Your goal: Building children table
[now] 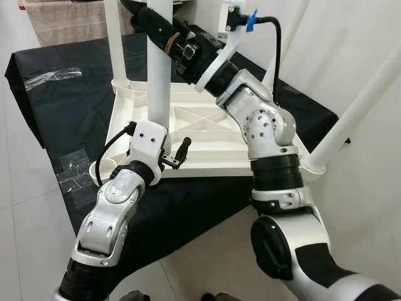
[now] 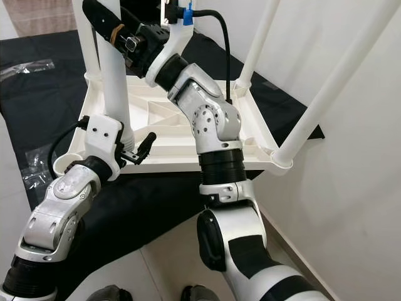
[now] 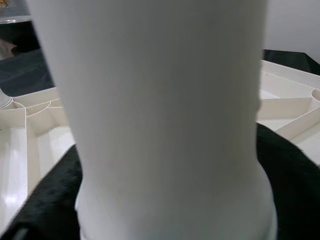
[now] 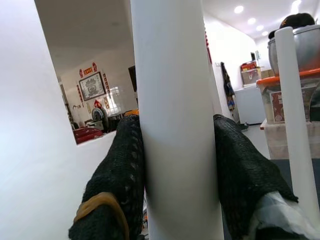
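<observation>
Two grippers clamp one smooth white cylindrical table leg (image 1: 158, 75), which stands upright near the left front of the upturned white plastic tabletop (image 1: 207, 135), its ribbed underside facing up on a black cloth (image 1: 56, 100) over pale floor tiles. Low on the leg, the left gripper (image 3: 165, 200) closes its black fingers (image 3: 45, 200) around it, forearm angled upward. Higher up, the right gripper (image 4: 175, 165) squeezes it between mesh-covered fingers (image 4: 117, 175), arm bent and reaching across.

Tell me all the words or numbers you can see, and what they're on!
None can be read.
Red wall signs: characters too small.
Framed picture: blurred.
Box label: too blurred.
Table leg, held by the right gripper: plain white, no writing.
</observation>
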Motion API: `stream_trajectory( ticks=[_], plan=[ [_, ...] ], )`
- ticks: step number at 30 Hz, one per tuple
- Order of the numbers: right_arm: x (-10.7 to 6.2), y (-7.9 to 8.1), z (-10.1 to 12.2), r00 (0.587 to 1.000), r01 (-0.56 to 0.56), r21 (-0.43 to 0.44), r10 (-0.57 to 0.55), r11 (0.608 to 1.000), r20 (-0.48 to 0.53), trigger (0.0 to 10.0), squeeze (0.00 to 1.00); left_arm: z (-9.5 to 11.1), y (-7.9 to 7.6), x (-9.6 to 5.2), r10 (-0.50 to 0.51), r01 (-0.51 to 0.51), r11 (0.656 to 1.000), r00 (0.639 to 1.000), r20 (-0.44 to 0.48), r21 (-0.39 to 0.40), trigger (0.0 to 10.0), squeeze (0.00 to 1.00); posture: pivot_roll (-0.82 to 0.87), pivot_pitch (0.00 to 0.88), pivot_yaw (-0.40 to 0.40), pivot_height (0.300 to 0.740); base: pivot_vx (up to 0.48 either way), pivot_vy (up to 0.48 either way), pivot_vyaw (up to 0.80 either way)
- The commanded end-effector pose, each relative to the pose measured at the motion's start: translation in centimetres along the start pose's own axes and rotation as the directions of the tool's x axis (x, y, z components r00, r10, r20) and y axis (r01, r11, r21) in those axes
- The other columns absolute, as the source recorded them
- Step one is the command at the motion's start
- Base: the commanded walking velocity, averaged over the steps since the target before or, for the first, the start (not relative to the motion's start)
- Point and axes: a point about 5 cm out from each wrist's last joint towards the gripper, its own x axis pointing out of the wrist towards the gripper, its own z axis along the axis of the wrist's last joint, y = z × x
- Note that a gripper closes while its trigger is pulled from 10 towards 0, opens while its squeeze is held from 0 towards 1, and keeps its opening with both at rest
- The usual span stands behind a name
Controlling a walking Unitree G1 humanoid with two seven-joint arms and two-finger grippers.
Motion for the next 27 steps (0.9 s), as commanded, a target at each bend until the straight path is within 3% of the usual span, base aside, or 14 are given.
stream_trajectory(
  ticks=[1, 11, 12, 14, 15, 18, 19, 24, 25, 26, 27],
  plan=[
    [0.0, 0.7, -0.6, 1.0, -0.017, 0.037, 0.018, 0.999, -0.018, 0.0, 0.0, 0.5, -0.4, 0.2, -0.013, 0.012, 1.0, 0.999, 0.033, 0.028, 0.0, 0.0, 0.04, 0.035, -0.09, 0.74, 0.0, 0.0, 0.0],
    [-1.0, 0.7, -1.0, 0.999, 0.032, 0.037, -0.031, 0.999, -0.039, 0.0, 0.0, 0.3, -0.1, 0.2, 0.014, -0.015, 0.998, 1.0, 0.019, 0.062, 0.0, 0.0, 0.04, 0.035, -0.088, 0.74, 0.0, 0.0, 0.0],
    [-1.2, 0.4, -1.2, 0.997, 0.056, 0.029, -0.054, 0.998, -0.047, 0.0, 0.0, 0.3, 0.1, 0.3, 0.021, -0.022, 0.996, 1.0, 0.011, 0.09, 9.6, 0.0, 0.04, 0.039, -0.084, 0.74, 0.0, 0.0, 0.0],
    [-1.5, 0.3, -1.3, 0.996, 0.073, 0.023, -0.071, 0.997, -0.056, 0.0, 0.0, 0.3, 0.3, 0.3, 0.025, -0.025, 0.993, 1.0, 0.007, 0.117, 10.0, 0.0, 0.04, 0.039, -0.083, 0.74, 0.0, 0.0, 0.0],
    [-1.8, 0.1, -1.5, 0.994, 0.085, 0.004, -0.085, 0.996, -0.065, 10.0, 0.0, 0.4, 0.5, 0.3, 0.033, -0.035, 0.987, 0.999, 0.016, 0.158, 10.0, 0.0, 0.04, 0.037, -0.085, 0.74, 0.0, 0.0, 0.0],
    [-2.6, -0.2, -2.5, 0.986, 0.098, -0.059, -0.105, 0.993, -0.131, 10.0, 0.0, 0.5, 0.9, 0.1, 0.036, -0.04, 0.981, 0.999, 0.021, 0.19, 10.0, 0.0, 0.04, 0.039, -0.084, 0.74, 0.0, 0.0, 0.0],
    [-3.1, -0.3, -3.1, 0.981, 0.105, -0.062, -0.114, 0.993, -0.158, 10.0, 1.0, 0.5, 1.1, 0.0, 0.031, -0.035, 0.976, 0.999, 0.02, 0.214, 10.0, 0.0, 0.04, 0.038, -0.083, 0.74, 0.0, 0.0, 0.0],
    [-3.6, -0.5, -3.6, 0.976, 0.115, -0.07, -0.125, 0.991, -0.18, 10.0, 1.0, 0.4, 1.3, -0.2, 0.024, -0.027, 0.968, 1.0, 0.016, 0.25, 10.0, 0.0, 0.05, 0.039, -0.084, 0.74, 0.0, 0.0, 0.0],
    [-3.8, -0.5, -3.9, 0.973, 0.107, -0.081, -0.121, 0.991, -0.199, 10.0, 0.67, 0.3, 1.4, -0.4, 0.022, -0.025, 0.964, 1.0, 0.014, 0.263, 10.0, 0.0, 0.05, 0.041, -0.083, 0.74, 0.0, 0.0, 0.0],
    [-3.9, -0.4, -4.1, 0.969, 0.106, -0.086, -0.123, 0.991, -0.212, 10.0, 0.0, 0.3, 1.6, -0.5, 0.02, -0.022, 0.961, 1.0, 0.012, 0.276, 10.0, 0.0, 0.05, 0.042, -0.082, 0.74, 0.0, 0.0, 0.0],
    [-3.9, -0.4, -4.1, 0.969, 0.106, -0.086, -0.123, 0.991, -0.212, 10.0, 0.0, 0.3, 1.6, -0.5, 0.02, -0.022, 0.961, 1.0, 0.012, 0.276, 10.0, 0.0, 0.05, 0.042, -0.082, 0.74, 0.0, 0.0, 0.0]
  ],
)
